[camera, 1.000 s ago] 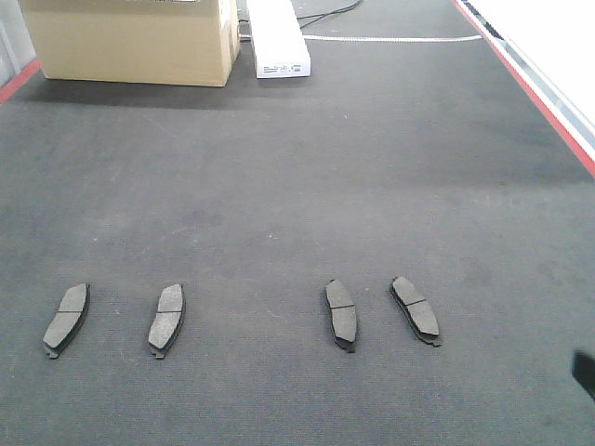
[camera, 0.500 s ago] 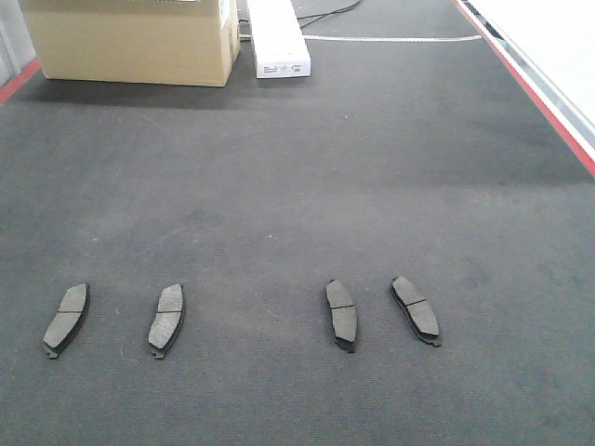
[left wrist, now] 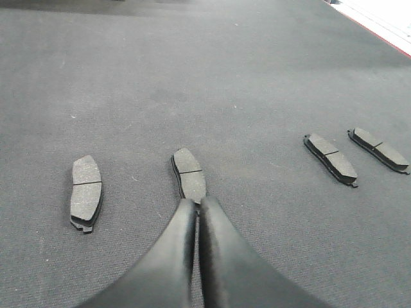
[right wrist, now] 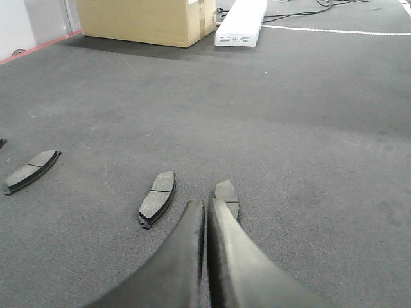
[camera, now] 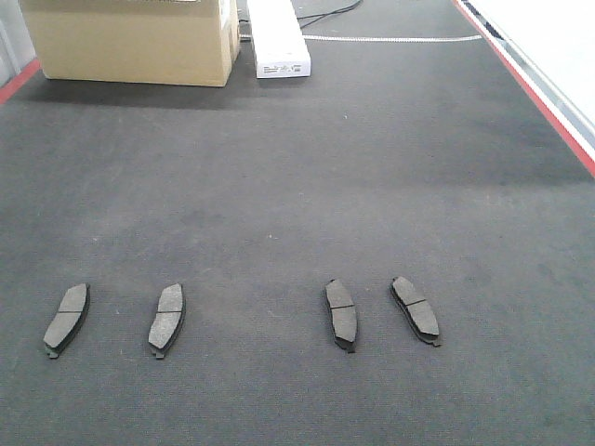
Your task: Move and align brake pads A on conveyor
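On the conveyor, four brake pads A; both jaws closed, empty.

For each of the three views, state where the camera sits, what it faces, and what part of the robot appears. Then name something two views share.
Front view: high, looking down the conveyor at four brake pads; no robot visible.
Left wrist: behind the closed left end effector, low over the pads.
Right wrist: behind the closed right end effector, facing the cardboard box.
Shared: the box also shows in front.
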